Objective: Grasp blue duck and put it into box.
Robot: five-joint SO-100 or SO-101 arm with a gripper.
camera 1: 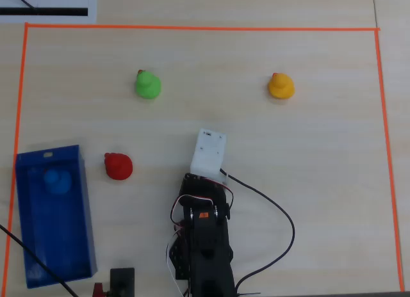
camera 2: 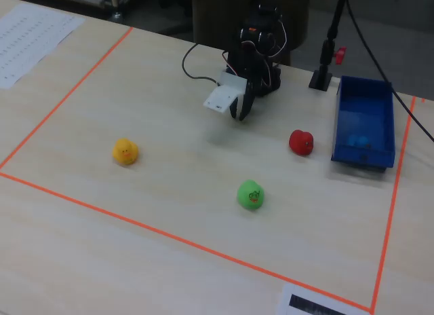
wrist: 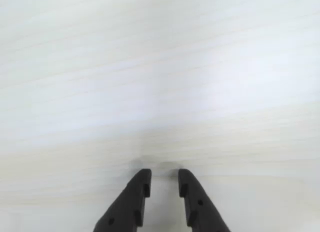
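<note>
Look at your blue box (camera 1: 54, 265) first: in the overhead view it sits at about 8 o'clock from the table's middle, long side running up and down the picture, just inside the orange tape border (camera 1: 192, 28). The blue duck (camera 1: 57, 181) lies inside it, in the upper part of the box, hard to pick out against the matching blue floor. In the fixed view the same box (camera 2: 363, 155) is at 3 o'clock, and the blue duck (camera 2: 357, 140) shows as a paler blue lump near its closer end.

Outside the box you have three ducks on the table (camera 1: 307, 156). In the overhead view the red duck (camera 1: 118, 166) stands just beside the box's right wall, apart from it; the green duck (camera 1: 148, 85) is at 11 o'clock and the yellow duck (camera 1: 280, 86) at 1 o'clock, well apart from each other.

Your arm (camera 1: 202, 239) reaches in from 6 o'clock in the overhead view, folded back near its base with the white camera housing (camera 1: 209, 150) pointing toward the middle. The gripper (wrist: 164, 179) in the wrist view hangs over bare wood, its two black fingers (wrist: 137, 189) slightly apart with a narrow gap and nothing held between them.
</note>
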